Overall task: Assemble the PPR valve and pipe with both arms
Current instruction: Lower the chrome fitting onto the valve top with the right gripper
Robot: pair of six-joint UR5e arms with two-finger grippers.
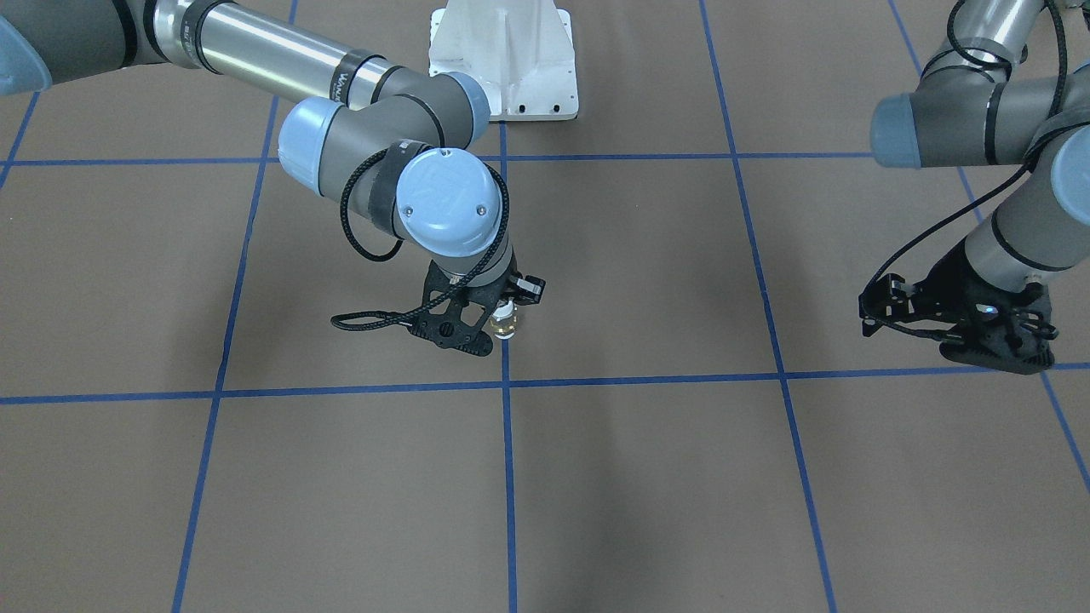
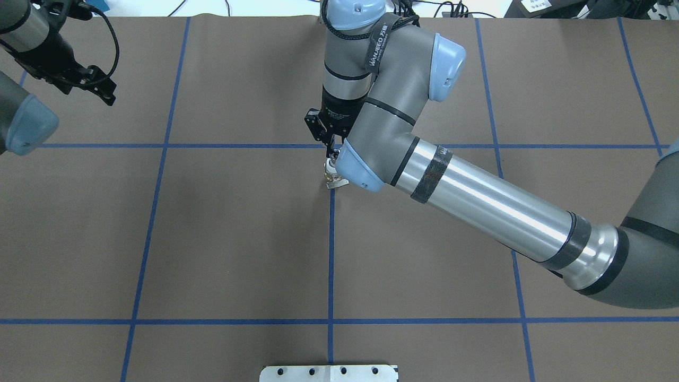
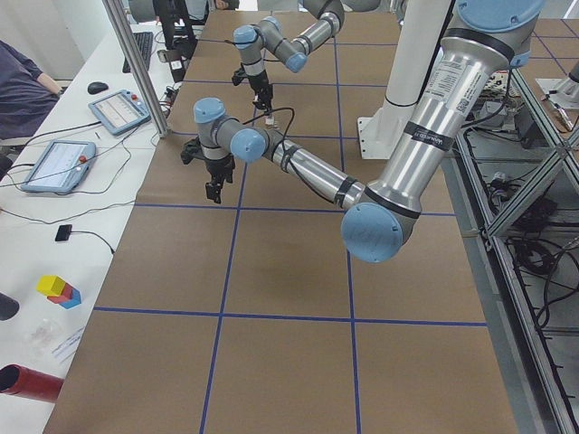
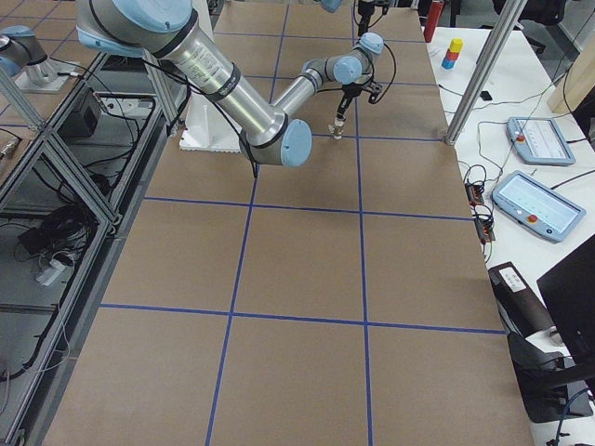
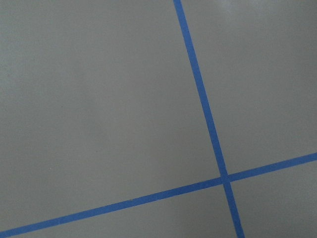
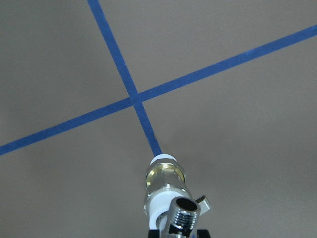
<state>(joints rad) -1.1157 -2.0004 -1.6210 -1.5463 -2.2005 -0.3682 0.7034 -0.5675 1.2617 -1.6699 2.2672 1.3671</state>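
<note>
My right gripper (image 1: 502, 308) (image 2: 331, 153) points down near the table's middle and is shut on the PPR valve (image 1: 506, 323) (image 2: 332, 173). In the right wrist view the valve (image 6: 165, 174) shows its brass middle and white ends, and its far end hangs over a blue tape line. I cannot tell whether it touches the table. The silver threaded pipe (image 6: 184, 210) with its dark opening sits at the valve's near end, between my fingers. My left gripper (image 1: 869, 309) (image 2: 103, 87) is far off to the side, open and empty. The left wrist view shows only table.
Brown table cover with a blue tape grid (image 1: 504, 477). The white robot base mount (image 1: 502, 60) (image 2: 329, 373) stands at the robot's edge. A side bench with tablets (image 3: 54, 165), coloured blocks (image 3: 59, 290) and a metal post (image 3: 136, 63) runs along the far side.
</note>
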